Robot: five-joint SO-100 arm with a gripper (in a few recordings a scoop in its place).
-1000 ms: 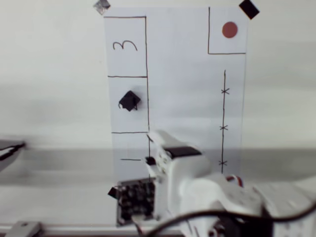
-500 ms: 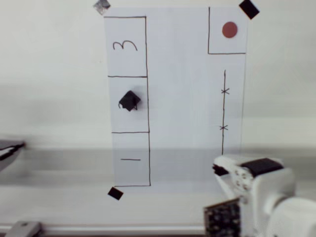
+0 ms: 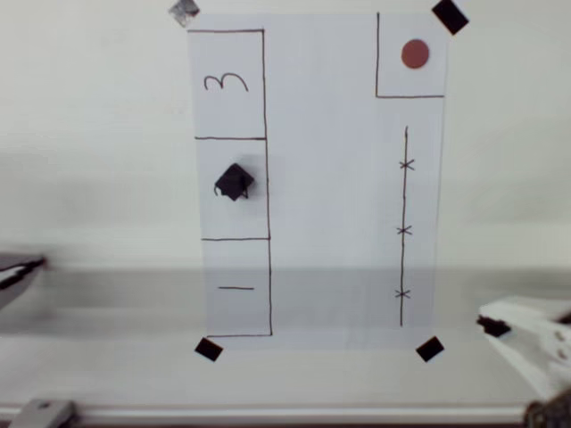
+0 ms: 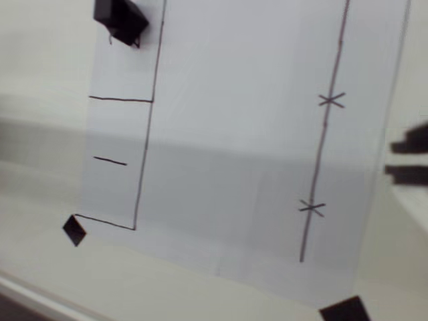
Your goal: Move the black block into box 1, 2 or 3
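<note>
Clearly the black block (image 3: 234, 182) sits inside the box (image 3: 233, 188), covering its numeral, while the tool (image 3: 526, 334), cut off at the edge, cannot be judged released or clenched.

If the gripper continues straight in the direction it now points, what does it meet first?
Probably the paper's right edge: in the overhead view the gripper points left toward the lowest cross. Its height is unclear, so it may pass above.

One black block (image 3: 234, 182), three numbered boxes, four tape squares, one red dot (image 3: 415, 54), three crosses
</note>
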